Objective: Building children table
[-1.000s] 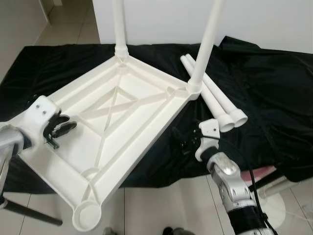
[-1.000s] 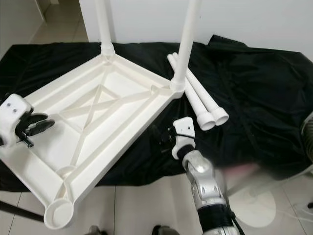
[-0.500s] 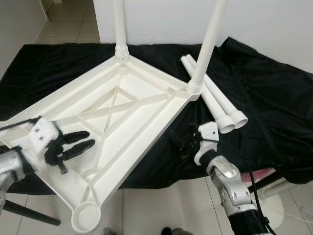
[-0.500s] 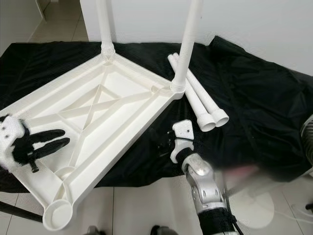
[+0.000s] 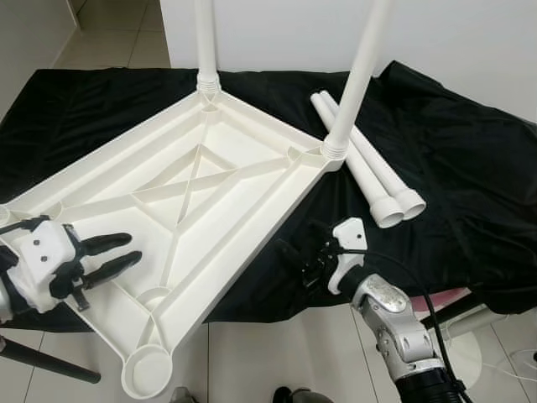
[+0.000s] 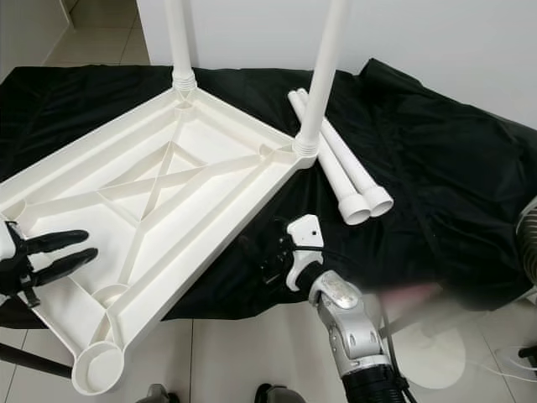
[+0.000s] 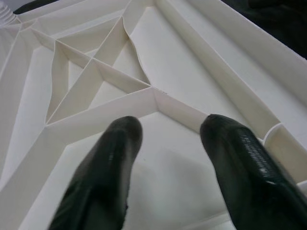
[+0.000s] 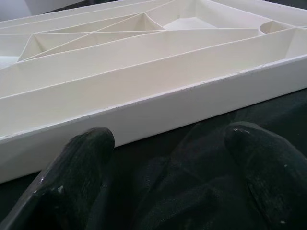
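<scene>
A white plastic table top (image 5: 197,193) lies upside down on a black cloth, its ribbed underside up. Two white legs stand in its far sockets, one at the back (image 5: 204,42) and one at the right corner (image 5: 357,80). Two loose white legs (image 5: 369,172) lie side by side on the cloth to the right. My left gripper (image 5: 122,253) hangs open over the top's near left part, nothing between its fingers (image 7: 240,158). My right gripper (image 5: 294,256) is open just off the top's near right edge (image 8: 153,105), low over the cloth.
The black cloth (image 5: 453,168) covers a low surface against a white wall. An empty socket (image 5: 149,369) at the top's near corner overhangs the tiled floor. A white stand base (image 6: 436,344) sits on the floor at the right.
My left gripper has drawn back left across the top's near left part and its fingers now stand open. My right gripper has shifted left toward the top's edge.
</scene>
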Controlling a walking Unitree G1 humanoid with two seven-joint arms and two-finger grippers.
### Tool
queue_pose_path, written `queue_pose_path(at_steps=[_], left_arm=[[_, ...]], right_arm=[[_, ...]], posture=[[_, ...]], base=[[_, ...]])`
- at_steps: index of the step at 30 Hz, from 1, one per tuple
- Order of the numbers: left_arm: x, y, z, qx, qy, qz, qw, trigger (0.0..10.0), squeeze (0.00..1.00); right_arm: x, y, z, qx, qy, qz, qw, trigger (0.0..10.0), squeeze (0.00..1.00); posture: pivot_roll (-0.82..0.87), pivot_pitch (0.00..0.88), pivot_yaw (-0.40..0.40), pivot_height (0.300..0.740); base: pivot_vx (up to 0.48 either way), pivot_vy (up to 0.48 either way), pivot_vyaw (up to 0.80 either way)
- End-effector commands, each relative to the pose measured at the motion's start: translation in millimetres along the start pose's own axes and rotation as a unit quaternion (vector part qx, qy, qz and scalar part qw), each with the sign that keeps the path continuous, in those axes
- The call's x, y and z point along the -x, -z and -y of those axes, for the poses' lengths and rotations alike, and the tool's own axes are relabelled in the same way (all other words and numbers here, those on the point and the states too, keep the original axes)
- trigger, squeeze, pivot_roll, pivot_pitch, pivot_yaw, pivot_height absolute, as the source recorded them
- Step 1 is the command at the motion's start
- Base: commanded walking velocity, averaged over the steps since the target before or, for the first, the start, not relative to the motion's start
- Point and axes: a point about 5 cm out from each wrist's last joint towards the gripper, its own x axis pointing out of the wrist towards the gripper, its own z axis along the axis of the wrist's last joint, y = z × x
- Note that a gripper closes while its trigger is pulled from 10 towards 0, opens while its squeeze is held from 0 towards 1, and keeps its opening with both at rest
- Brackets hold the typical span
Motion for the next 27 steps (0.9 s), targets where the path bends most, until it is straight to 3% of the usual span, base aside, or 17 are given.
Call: queue_pose_path(at_steps=[1,7,12,13,14,16,18,23,27], left_arm=[[4.4,4,17.0,-0.012,0.183,-0.011,0.983,10.0,1.0],[7.9,9,14.1,-0.016,0.193,-0.031,0.981,10.0,1.0],[11.8,12,13.4,-0.054,0.204,-0.057,0.976,10.0,1.0],[13.7,13,12.5,-0.065,0.205,-0.066,0.974,10.0,0.12],[18.3,14,11.4,-0.059,0.211,-0.077,0.973,10.0,0.0],[24.6,15,10.4,-0.034,0.219,-0.089,0.971,10.0,0.0],[26.5,14,10.7,-0.038,0.224,-0.09,0.97,10.0,0.0],[28.9,15,11.7,-0.066,0.232,-0.101,0.965,10.0,0.0],[20.5,20,7.8,-0.086,0.214,-0.117,0.966,10.0,0.0]], right_arm=[[3.4,4,-0.1,0.0,-0.004,-0.014,1.0,10.0,0.0],[4.1,4,1.0,0.002,-0.004,-0.016,1.0,10.0,0.0],[4.5,5,1.7,0.003,-0.002,-0.018,1.0,10.0,0.0],[4.5,5,1.7,0.004,-0.002,-0.019,1.0,10.0,0.0],[4.3,6,1.9,0.004,-0.002,-0.02,1.0,10.0,0.0],[4.1,6,2.0,0.005,-0.001,-0.02,1.0,10.0,0.0],[3.9,6,2.0,0.006,-0.001,-0.021,1.0,10.0,0.0],[2.9,7,1.7,0.006,-0.002,-0.021,1.0,10.0,0.0],[0.7,7,0.7,0.007,-0.003,-0.021,1.0,10.0,0.0]], posture=[[0.03,0.131,-0.047,0.74],[0.03,0.126,-0.042,0.74],[0.04,0.123,-0.04,0.74],[0.04,0.122,-0.04,0.74],[0.04,0.12,-0.039,0.74],[0.04,0.119,-0.039,0.74],[0.05,0.117,-0.037,0.74],[0.05,0.115,-0.037,0.74],[0.05,0.115,-0.037,0.74]], base=[[0.0,0.0,0.0],[0.0,0.0,0.0],[0.0,0.0,0.0],[0.0,0.0,0.0],[0.0,0.0,0.0],[0.0,0.0,0.0],[0.0,0.0,0.0],[0.0,0.0,0.0],[0.0,0.0,0.0]])
